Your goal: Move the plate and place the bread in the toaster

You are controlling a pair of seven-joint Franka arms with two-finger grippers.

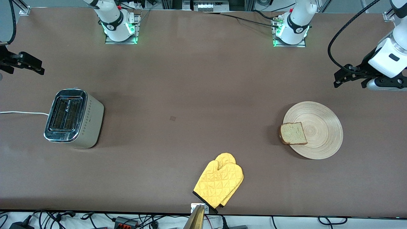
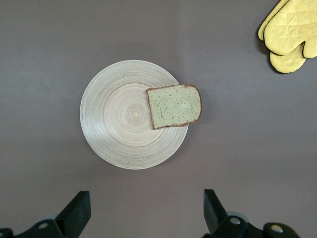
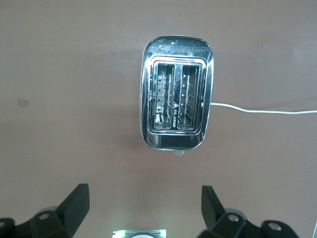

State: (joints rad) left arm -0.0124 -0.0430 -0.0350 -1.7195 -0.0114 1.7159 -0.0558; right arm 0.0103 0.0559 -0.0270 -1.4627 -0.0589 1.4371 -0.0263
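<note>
Wood grain rings show on the plate [image 1: 318, 130], which lies on the tabletop [image 1: 190, 79] toward my left arm's end. The bread [image 1: 293, 133] lies flat on it, one crust edge hanging over the rim on the side toward the toaster [image 1: 73, 118]. That toaster stands upright toward my right arm's end, well apart from the plate, both slots bare.

My left gripper [image 1: 349, 76] hangs above the tabletop near the plate, jaws spread and holding nothing. My right gripper [image 1: 24, 63] hangs near the toaster, jaws likewise apart and bare.

My worry: if I drag or tilt the plate, the overhanging slice could slide off. A flat slice is also hard to pinch, and it might jam on a slot's edge if tilted.

Count: one plate, one slice, one toaster with two slots, one white cord [image 1: 22, 112], two yellow oven mitts [image 1: 219, 183] stacked near the front edge.
</note>
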